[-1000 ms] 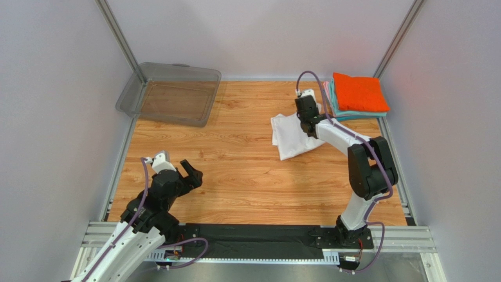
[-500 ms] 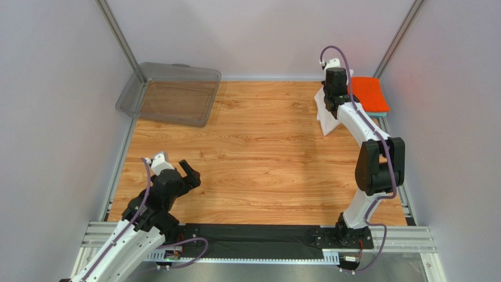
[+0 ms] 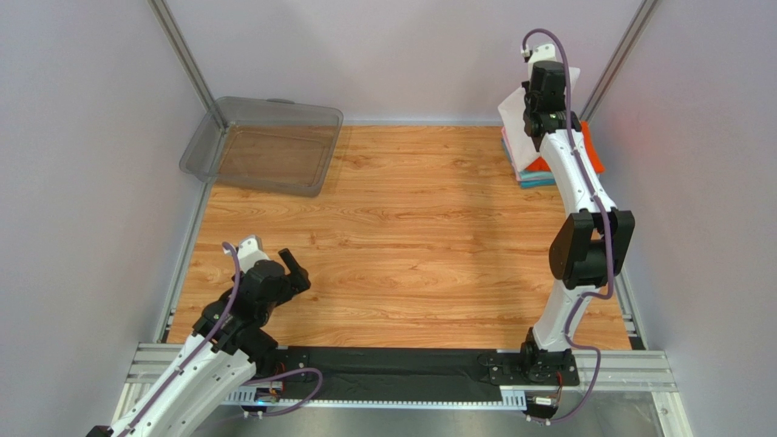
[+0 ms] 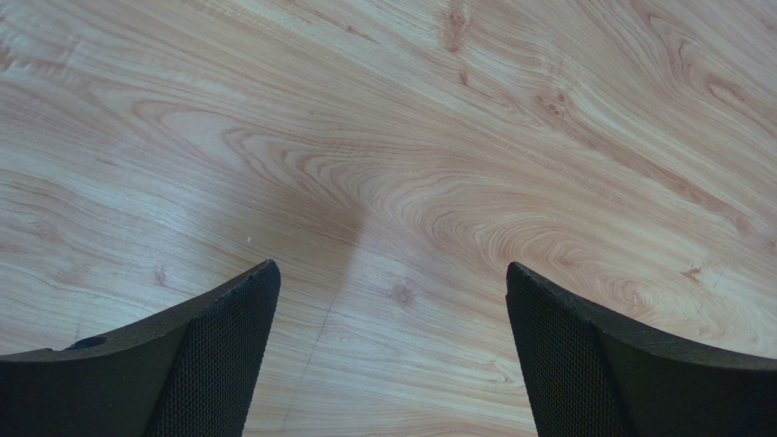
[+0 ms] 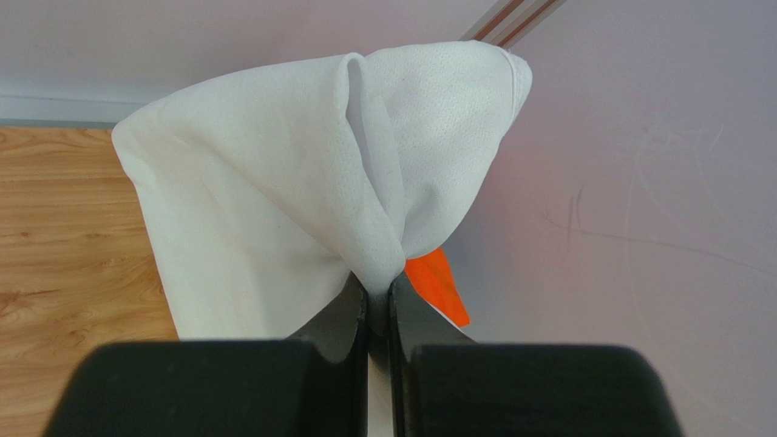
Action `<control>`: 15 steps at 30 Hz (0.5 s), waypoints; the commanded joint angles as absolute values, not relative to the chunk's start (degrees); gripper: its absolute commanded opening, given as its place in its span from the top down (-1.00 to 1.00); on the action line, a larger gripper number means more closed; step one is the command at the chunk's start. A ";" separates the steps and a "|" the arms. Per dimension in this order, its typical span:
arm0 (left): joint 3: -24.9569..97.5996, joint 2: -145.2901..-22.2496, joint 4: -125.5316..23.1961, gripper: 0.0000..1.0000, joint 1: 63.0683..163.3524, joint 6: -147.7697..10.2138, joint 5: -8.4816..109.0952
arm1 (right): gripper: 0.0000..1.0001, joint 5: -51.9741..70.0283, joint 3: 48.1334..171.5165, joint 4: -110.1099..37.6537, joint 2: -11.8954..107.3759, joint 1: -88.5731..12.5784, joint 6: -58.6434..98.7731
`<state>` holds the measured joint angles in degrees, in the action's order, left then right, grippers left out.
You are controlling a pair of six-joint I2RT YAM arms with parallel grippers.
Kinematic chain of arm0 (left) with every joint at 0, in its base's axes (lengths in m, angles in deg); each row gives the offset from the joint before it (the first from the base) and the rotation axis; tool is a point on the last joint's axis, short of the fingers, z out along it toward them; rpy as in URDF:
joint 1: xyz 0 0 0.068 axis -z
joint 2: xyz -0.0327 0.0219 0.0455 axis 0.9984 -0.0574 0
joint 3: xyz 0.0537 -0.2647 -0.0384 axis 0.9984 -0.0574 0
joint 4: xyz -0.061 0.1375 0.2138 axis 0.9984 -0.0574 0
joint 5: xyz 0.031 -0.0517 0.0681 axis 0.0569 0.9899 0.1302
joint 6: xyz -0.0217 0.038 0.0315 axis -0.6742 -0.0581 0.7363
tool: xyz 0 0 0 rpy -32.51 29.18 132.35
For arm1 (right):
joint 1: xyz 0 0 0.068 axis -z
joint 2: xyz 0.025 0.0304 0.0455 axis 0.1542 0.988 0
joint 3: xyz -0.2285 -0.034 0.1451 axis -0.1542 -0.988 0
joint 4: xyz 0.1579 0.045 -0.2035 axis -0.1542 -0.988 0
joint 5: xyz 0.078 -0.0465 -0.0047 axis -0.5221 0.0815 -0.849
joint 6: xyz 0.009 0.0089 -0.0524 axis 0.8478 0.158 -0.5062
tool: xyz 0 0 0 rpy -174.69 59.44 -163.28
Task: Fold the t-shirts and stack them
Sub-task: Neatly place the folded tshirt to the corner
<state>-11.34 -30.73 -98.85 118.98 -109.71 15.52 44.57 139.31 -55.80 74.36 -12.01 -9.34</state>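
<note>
The white t-shirt (image 3: pixel 513 126) hangs bunched in the air at the back right corner, with my right gripper (image 3: pixel 542 107) shut on a pinch of its cloth. In the right wrist view the white t-shirt (image 5: pixel 292 182) drapes over the gripper (image 5: pixel 378 293), and an orange shirt (image 5: pixel 440 289) peeks out below it. Under the hanging cloth lies the folded stack, with an orange shirt (image 3: pixel 590 153) on top, teal (image 3: pixel 536 181) beneath and a pink edge (image 3: pixel 506 144). My left gripper (image 3: pixel 276 270) (image 4: pixel 392 282) is open over bare wood at the front left, holding nothing.
A clear grey plastic bin (image 3: pixel 274 146) stands at the back left against the wall. Metal frame posts rise in both back corners. The right wall is close behind the stack. The wooden table (image 3: pixel 401 246) stretches between the two arms.
My right arm lifted the white t-shirt off the table and carried it back and right, from beside the stack to above it. The left arm barely moved.
</note>
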 commanded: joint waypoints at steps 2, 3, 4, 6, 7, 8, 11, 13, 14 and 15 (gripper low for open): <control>-9.48 -31.22 -98.97 -0.99 119.23 -110.64 13.92 | 1.00 43.65 144.93 -58.21 76.43 -10.11 -9.96; -9.48 -31.39 -98.97 -0.99 119.14 -110.55 13.92 | 1.00 42.78 145.19 -58.66 76.70 -9.75 -9.69; -9.48 -31.57 -99.06 -0.99 119.23 -110.55 13.92 | 1.00 42.51 145.46 -59.70 77.22 -9.49 -9.25; -9.48 -31.74 -99.06 -0.99 119.14 -110.64 13.75 | 1.00 43.82 145.99 -59.80 78.36 -9.40 -8.64; -9.48 -31.83 -99.06 -1.00 119.14 -110.72 13.66 | 1.00 44.17 146.34 -59.89 78.80 -7.48 -8.81; -9.48 -31.92 -99.06 -0.99 119.14 -110.72 13.66 | 1.00 44.35 146.69 -59.89 79.16 -6.68 -8.81; -9.39 -32.71 -99.32 -0.99 119.23 -110.81 13.48 | 1.00 43.56 148.88 -60.68 81.09 -5.01 -7.58; -9.22 -33.15 -99.50 -0.99 119.14 -110.81 13.31 | 1.00 42.43 149.76 -61.20 82.23 -4.30 -7.32; -9.22 -33.32 -99.59 -0.99 119.14 -110.99 13.13 | 1.00 42.07 149.77 -61.21 82.67 -3.78 -7.32; -9.22 -33.67 -99.68 -0.99 119.14 -110.99 12.96 | 1.00 41.55 149.85 -61.21 83.02 -3.51 -7.32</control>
<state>-11.34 -32.90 -98.92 118.98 -110.08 14.54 42.71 146.37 -61.39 82.56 -4.58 -8.18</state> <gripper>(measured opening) 0.995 0.031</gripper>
